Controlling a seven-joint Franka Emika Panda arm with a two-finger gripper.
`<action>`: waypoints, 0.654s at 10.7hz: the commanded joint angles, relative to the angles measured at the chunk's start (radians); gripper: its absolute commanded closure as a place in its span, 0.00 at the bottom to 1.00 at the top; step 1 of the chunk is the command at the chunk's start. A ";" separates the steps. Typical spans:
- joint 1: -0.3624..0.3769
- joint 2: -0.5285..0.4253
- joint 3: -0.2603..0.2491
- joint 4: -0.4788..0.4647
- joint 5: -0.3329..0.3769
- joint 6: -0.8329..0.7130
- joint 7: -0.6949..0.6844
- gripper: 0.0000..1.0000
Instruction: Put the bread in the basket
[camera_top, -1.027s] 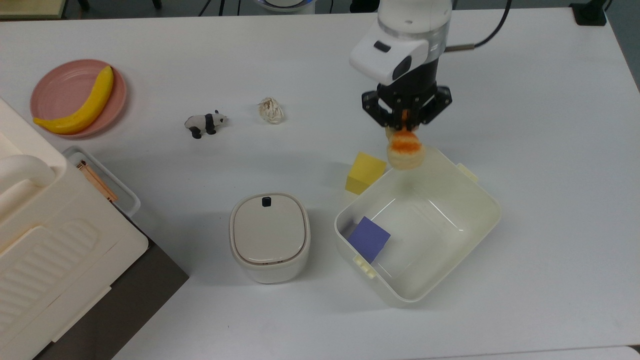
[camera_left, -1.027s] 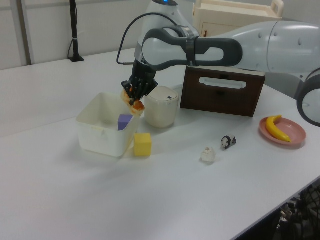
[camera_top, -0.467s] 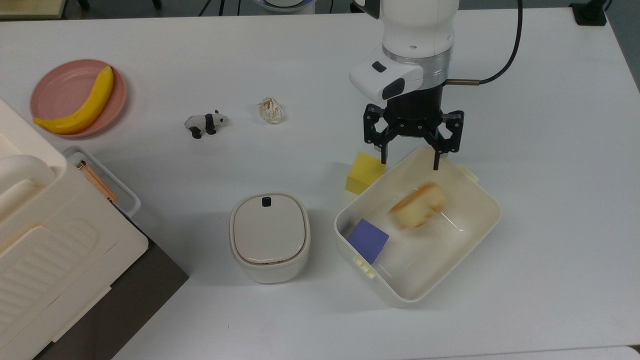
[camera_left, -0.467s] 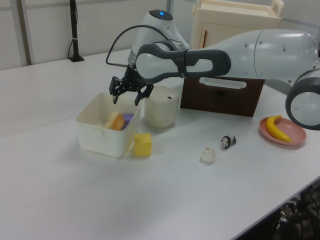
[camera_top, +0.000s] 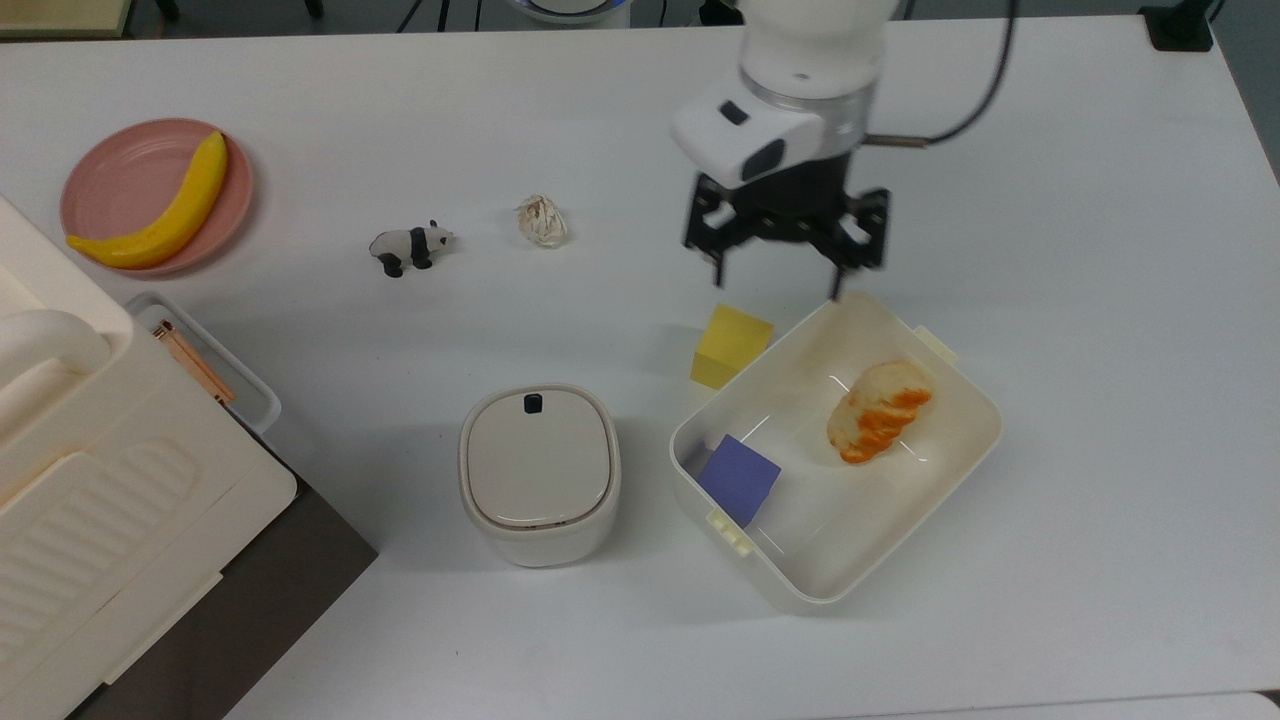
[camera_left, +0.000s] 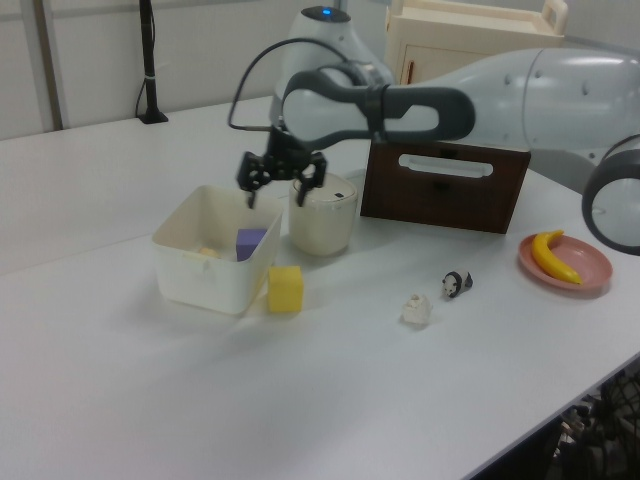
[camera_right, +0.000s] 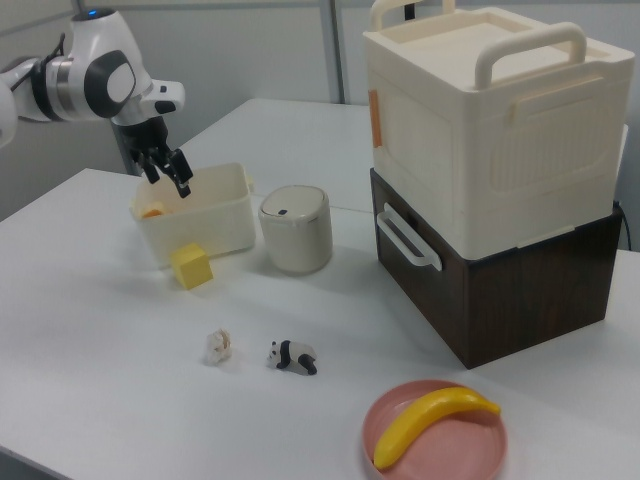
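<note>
On the far left of the top view a yellow banana (camera_top: 160, 210) lies on a pink plate (camera_top: 110, 170). Below it a big cream box (camera_top: 90, 520) sits on a dark brown one. Going right across the white table (camera_top: 1100, 250), there is a little toy panda (camera_top: 410, 247), then a crumpled paper ball (camera_top: 541, 220). Nearer to us is a small round bin with a lid (camera_top: 539, 473) and a black button on top.

Next comes a yellow block (camera_top: 731, 345). It stands on the table just beside the basket (camera_top: 975, 440), outside its wall. The basket is a big cream tub. A purple block (camera_top: 739, 478) sits in its corner on the top view's left. The bread (camera_top: 879, 410) lies inside the basket too, close to the wall on the top view's right, with its orange bumpy top showing. It is apart from the purple block.

The tool (camera_top: 777, 265) hangs above the table by the basket's far edge. Its two fingers are spread wide apart and there is nothing between them. It touches neither the bread nor the basket.

So I think the job looks done. The bread is in the basket and the tool has let go. All that seems left is for the arm to move away.
</note>
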 joint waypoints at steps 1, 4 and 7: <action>-0.075 -0.152 0.008 -0.083 0.001 -0.226 -0.142 0.00; -0.156 -0.352 0.006 -0.266 0.001 -0.321 -0.286 0.00; -0.277 -0.405 0.020 -0.311 0.001 -0.323 -0.320 0.00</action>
